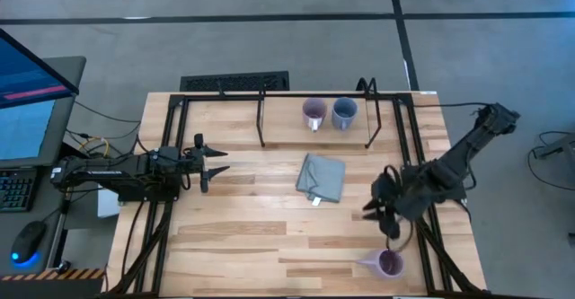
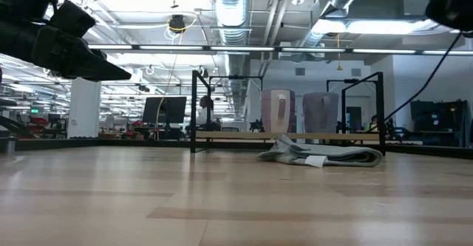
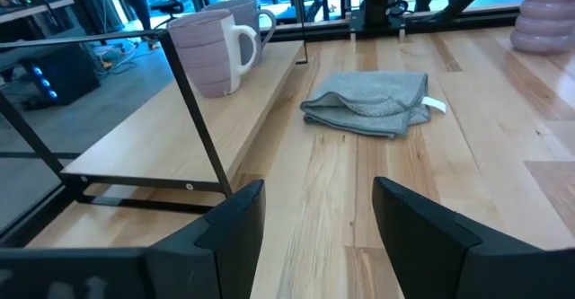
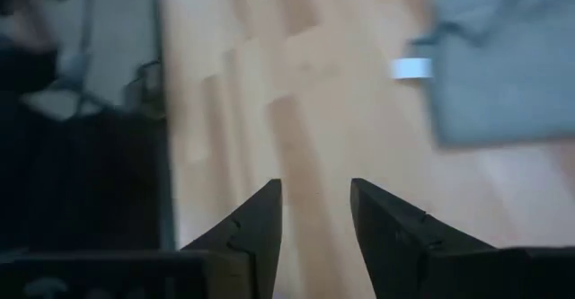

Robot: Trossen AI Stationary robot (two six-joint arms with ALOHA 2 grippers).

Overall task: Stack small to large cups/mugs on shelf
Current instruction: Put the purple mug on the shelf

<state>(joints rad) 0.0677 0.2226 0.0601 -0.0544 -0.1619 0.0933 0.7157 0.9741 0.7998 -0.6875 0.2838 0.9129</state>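
Purple mug (image 1: 389, 263) upright, handle left

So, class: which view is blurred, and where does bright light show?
Right wrist view: smeared throughout, grey cloth soft-edged beyond the open right gripper. Low view: bright ceiling lights behind the shelf. Left wrist view: sharp on the lavender mug.

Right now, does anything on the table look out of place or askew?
Yes. One purple mug sits alone at the table's near edge, far from the two mugs on the shelf. A folded grey cloth lies mid-table.
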